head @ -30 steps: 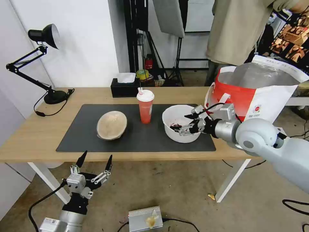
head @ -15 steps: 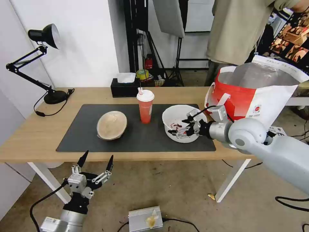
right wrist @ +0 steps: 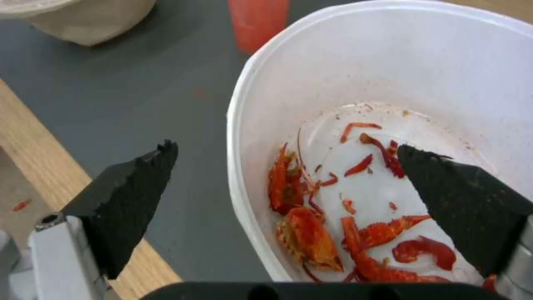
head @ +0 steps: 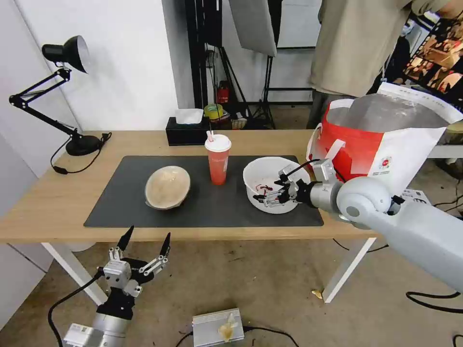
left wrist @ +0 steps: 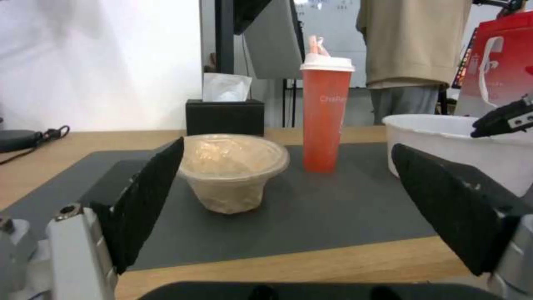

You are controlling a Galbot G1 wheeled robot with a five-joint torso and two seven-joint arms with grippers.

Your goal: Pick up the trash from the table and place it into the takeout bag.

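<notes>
Fingers of the right gripper (head: 269, 192) are spread open across the near rim of the white bowl (head: 266, 177), 1 finger (right wrist: 469, 207) inside above the red food scraps (right wrist: 333, 216), the other finger (right wrist: 129, 196) outside over the dark mat (head: 207, 205). The bowl sits at the mat's right end on the table (head: 58, 202). Left of it stands the red cup (head: 218, 160) with its white lid, then the beige bowl (head: 167, 186), tilted. The takeout bag (head: 381, 140) stands open at the table's right end, near the white bowl. The left gripper (head: 143, 242) is held open in front of the table's front edge, above the height of the table top.
</notes>
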